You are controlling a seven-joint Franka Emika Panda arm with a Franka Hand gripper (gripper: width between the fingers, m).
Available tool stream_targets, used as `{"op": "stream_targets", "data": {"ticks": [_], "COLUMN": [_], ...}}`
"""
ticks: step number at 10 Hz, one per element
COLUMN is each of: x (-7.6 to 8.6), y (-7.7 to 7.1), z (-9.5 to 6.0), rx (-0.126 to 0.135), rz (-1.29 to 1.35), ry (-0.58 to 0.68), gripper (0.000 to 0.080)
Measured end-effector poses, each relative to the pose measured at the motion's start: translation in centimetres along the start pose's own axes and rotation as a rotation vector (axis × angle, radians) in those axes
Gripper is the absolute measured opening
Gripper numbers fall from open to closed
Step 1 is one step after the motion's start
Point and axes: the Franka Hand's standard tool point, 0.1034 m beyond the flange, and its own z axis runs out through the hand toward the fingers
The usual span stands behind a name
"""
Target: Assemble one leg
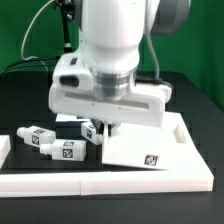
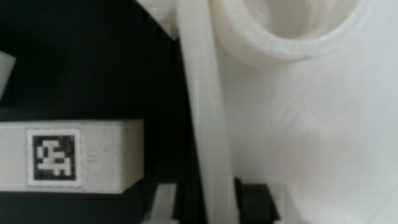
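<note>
My gripper (image 1: pixel 100 128) stands at the near left edge of the large flat white square panel (image 1: pixel 145 145). In the wrist view the panel's thin edge (image 2: pixel 208 110) runs between my two fingers, and my gripper (image 2: pixel 214 205) looks shut on it. The panel's face with a round corner hole (image 2: pixel 285 30) lies on one side of that edge. One leg (image 2: pixel 63 155), a stubby white peg with a black-and-white tag, lies on the black table on the other side. In the exterior view it is the front leg (image 1: pixel 90 130). Two more legs (image 1: pixel 40 133) (image 1: pixel 68 150) lie behind it.
The long white L-shaped border rail (image 1: pixel 100 182) runs along the front and up the exterior view's right side (image 1: pixel 190 130), close around the panel. A white piece (image 1: pixel 4 150) shows at the left edge. A green backdrop stands behind the black table (image 1: pixel 30 100).
</note>
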Motion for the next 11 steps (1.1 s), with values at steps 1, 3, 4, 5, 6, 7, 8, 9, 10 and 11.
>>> {"op": "stream_targets", "data": {"ticks": [1, 3, 4, 5, 6, 7, 8, 9, 10, 11], "x": [0.5, 1.6, 1.9, 2.2, 2.5, 2.7, 2.8, 2.9, 2.8, 2.6], "y": [-0.1, -0.9, -1.7, -2.5, -2.8, -2.7, -2.3, -1.7, -1.2, -1.1], "z": [-0.2, 0.8, 1.1, 1.4, 2.0, 2.3, 2.5, 2.6, 2.9, 3.0], "rx": [0.002, 0.003, 0.004, 0.004, 0.008, 0.012, 0.016, 0.020, 0.028, 0.036], "rz": [-0.002, -0.014, -0.025, -0.037, -0.051, -0.071, -0.097, -0.125, -0.132, -0.139], "ry": [0.020, 0.065, 0.088, 0.112, 0.141, 0.164, 0.197, 0.233, 0.275, 0.321], "gripper": [0.0056, 0.0045, 0.0045, 0.0045, 0.0045, 0.0052, 0.0054, 0.0054, 0.0055, 0.0058]}}
